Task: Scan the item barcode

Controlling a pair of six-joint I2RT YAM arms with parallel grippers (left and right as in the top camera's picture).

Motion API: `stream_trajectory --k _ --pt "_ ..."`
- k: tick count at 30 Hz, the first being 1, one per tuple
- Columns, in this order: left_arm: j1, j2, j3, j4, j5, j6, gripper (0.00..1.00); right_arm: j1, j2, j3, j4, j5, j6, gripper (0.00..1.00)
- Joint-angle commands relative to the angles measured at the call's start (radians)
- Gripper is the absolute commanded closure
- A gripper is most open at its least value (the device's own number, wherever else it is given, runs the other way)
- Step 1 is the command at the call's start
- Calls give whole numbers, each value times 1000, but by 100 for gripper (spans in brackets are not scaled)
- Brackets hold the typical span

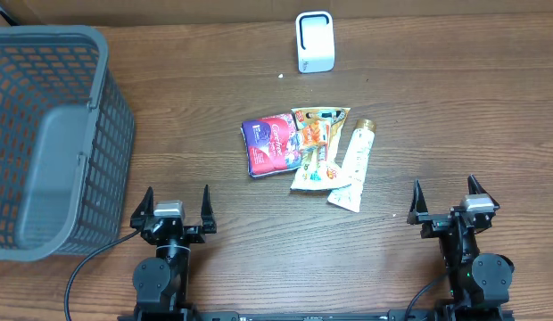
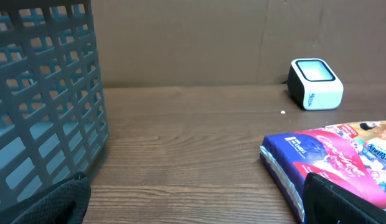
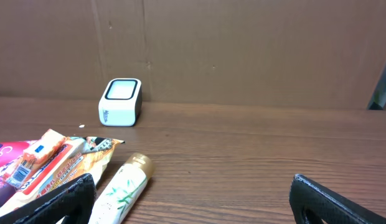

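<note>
Three items lie together mid-table: a purple and red packet (image 1: 272, 146) (image 2: 330, 163), an orange snack packet (image 1: 316, 147) (image 3: 53, 163) and a white tube with a gold cap (image 1: 354, 164) (image 3: 123, 188). The white barcode scanner (image 1: 314, 41) (image 2: 315, 83) (image 3: 121, 102) stands upright at the back. My left gripper (image 1: 177, 208) (image 2: 199, 214) rests open at the front left, nothing between its fingers. My right gripper (image 1: 446, 200) (image 3: 193, 214) stands open at the front right, clear of the tube.
A large grey mesh basket (image 1: 45, 134) (image 2: 43, 106) fills the left side of the table, close to the left gripper. A brown cardboard wall (image 3: 243, 50) runs behind the scanner. A small white speck (image 1: 281, 76) lies left of the scanner.
</note>
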Motion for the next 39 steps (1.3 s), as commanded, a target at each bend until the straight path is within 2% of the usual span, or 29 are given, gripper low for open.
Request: stream_trajectory --k 1,12,20,39 --pt "0 -10 -5 0 11 45 0 -2 -8 -10 6 6 0 0" --pt "-1 -10 -5 0 27 43 0 -2 -8 -10 6 6 0 0" --pt "1 -10 -5 1 -19 -43 0 -2 -8 -10 6 6 -1 0" --pt "21 -10 -4 3 11 -34 0 -2 -8 -10 6 6 -1 0"
